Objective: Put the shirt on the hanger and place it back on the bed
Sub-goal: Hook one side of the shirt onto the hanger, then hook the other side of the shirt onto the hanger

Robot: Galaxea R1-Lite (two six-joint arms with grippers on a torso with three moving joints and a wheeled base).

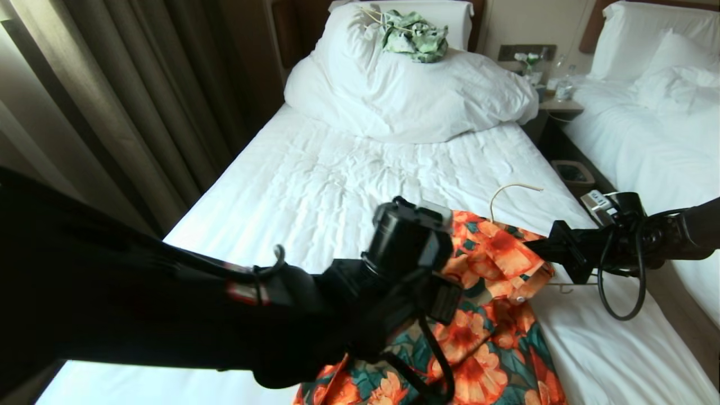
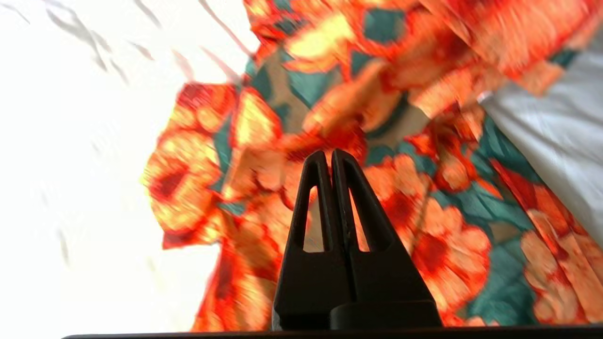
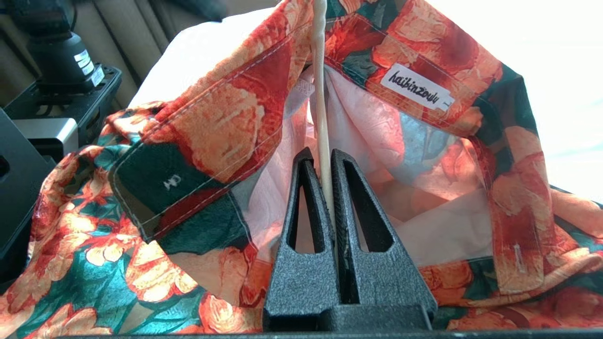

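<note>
The shirt (image 1: 495, 337), with orange flowers on dark green, lies draped on the near right part of the bed (image 1: 337, 185). Its collar is lifted around the hanger (image 1: 509, 188), whose cream hook sticks out above the collar. My right gripper (image 3: 326, 155) reaches into the open collar from the right and is shut on the hanger's thin wire (image 3: 320, 70), with the pale lining and label behind it. My left arm (image 1: 394, 264) crosses from the left over the shirt. The left gripper (image 2: 328, 153) is shut with nothing between its fingers, hovering above the shirt's cloth (image 2: 424, 212).
A bunched duvet (image 1: 405, 95) with a green-and-white garment (image 1: 413, 36) on it fills the head of the bed. A second bed (image 1: 647, 140) stands to the right, beyond a narrow aisle with a bin (image 1: 574, 171) and a nightstand (image 1: 559, 104). Curtains (image 1: 112, 84) hang on the left.
</note>
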